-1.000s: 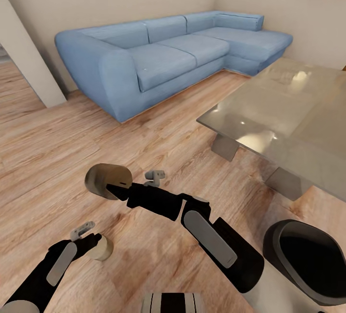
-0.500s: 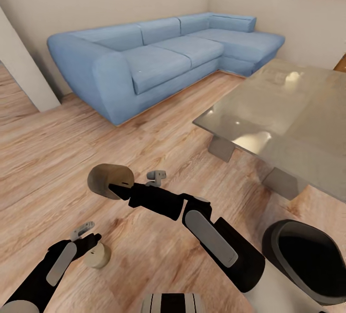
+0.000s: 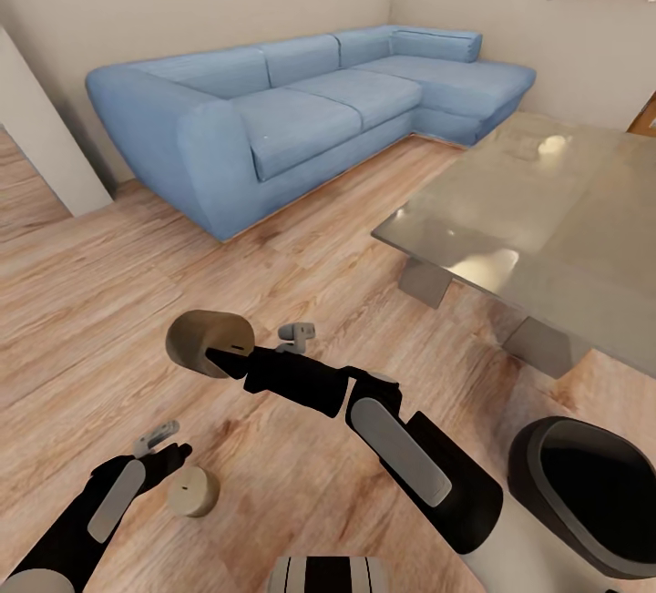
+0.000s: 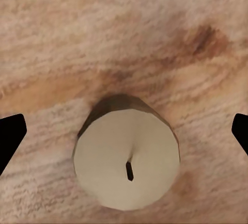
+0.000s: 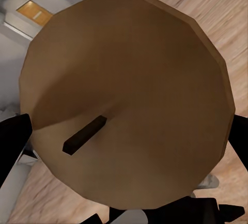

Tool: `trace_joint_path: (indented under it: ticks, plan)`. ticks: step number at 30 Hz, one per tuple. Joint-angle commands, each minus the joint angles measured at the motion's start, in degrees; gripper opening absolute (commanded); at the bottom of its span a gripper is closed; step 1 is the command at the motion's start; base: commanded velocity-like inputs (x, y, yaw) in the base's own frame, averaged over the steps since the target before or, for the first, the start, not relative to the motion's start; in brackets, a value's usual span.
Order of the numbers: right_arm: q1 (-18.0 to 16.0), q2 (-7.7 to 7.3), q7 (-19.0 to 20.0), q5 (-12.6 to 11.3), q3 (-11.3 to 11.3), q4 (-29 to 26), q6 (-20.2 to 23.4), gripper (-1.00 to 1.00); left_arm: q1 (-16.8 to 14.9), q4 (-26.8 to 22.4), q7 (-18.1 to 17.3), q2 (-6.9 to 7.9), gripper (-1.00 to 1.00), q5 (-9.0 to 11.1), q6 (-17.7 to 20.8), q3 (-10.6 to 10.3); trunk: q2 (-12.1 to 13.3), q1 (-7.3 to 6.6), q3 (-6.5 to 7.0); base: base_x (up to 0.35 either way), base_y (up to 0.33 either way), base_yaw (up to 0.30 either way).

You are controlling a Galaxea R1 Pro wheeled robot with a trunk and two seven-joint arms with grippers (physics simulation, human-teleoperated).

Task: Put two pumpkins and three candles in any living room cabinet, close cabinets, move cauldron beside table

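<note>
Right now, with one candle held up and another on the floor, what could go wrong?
The left tool hangs open above the floor candle, which stands slightly off-centre between its tips; closing could tip or roll it. The right tool holds its candle by the end, so it might slip. The cauldron sits close to the right arm and could get bumped.

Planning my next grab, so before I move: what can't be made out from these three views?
- Cauldron: cut off by the head view's lower right edge; its inside is too dark to read.
- Coffee table: runs out past the right edge.
- Held candle: blocks most of the right wrist view, hiding the right end effector fingers' contact.
- Floor candle: seen end-on; the left end effector looks open above it, gap unclear.
</note>
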Motion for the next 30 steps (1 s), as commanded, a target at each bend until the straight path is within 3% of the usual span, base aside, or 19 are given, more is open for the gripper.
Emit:
trace_joint_path:
  ticks: [1,11,30]
  plan:
    - [-0.04,0.01,-0.09,-0.34,-0.01,-0.04,0.18,-1.0,0.0,-0.1,0.48,0.03,1.0,0.6,0.17,-0.03,-0.02,-0.01,-0.04,0.0,0.026,0.0]
    - [-0.04,0.01,-0.09,-0.34,-0.01,-0.14,0.25,-1.0,0.0,-0.36,0.48,-0.03,1.0,0.59,0.09,-0.12,-0.02,-0.01,-0.04,0.0,0.004,0.0]
    - [-0.04,0.01,-0.09,-0.34,-0.01,-0.32,0.27,-1.0,0.0,0.14,0.48,-0.18,1.0,0.67,-2.38,-0.47,-0.27,0.48,-4.25,0.0,0.0,0.0]
